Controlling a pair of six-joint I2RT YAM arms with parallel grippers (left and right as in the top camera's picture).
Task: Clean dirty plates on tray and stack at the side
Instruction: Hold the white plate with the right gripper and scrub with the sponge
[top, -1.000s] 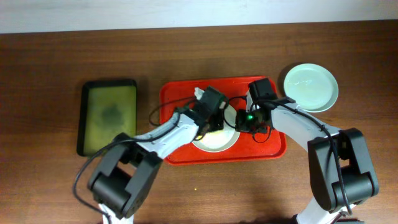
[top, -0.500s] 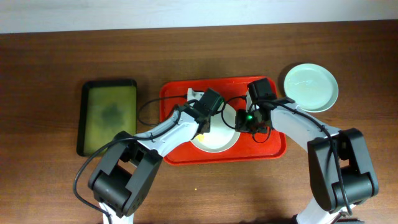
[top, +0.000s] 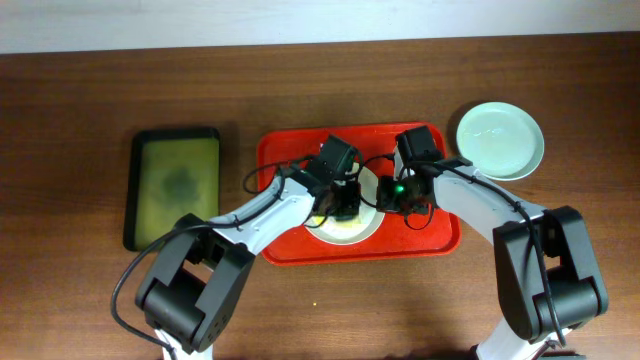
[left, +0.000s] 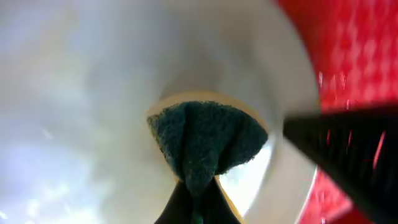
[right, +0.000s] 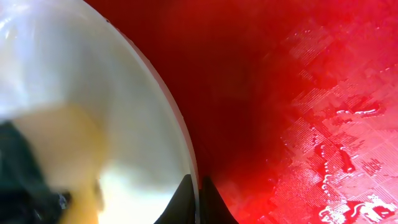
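A white plate (top: 352, 230) lies on the red tray (top: 280, 150). My left gripper (top: 341, 200) is shut on a dark green sponge (left: 202, 140) pressed onto the plate's inside (left: 93, 93). My right gripper (top: 388, 197) is shut on the plate's right rim (right: 180, 155), one finger on each side; the red tray floor (right: 298, 93) lies beside it. A pale mint plate (top: 500, 140) sits on the table right of the tray. A third plate is not in view.
A black-rimmed olive-green tray (top: 177, 186) lies on the brown table left of the red tray. Water droplets (right: 336, 155) sit on the red tray floor.
My left gripper with the sponge has shifted across the white plate, first toward the left, then back right and forward. The right gripper has stayed on the rim.
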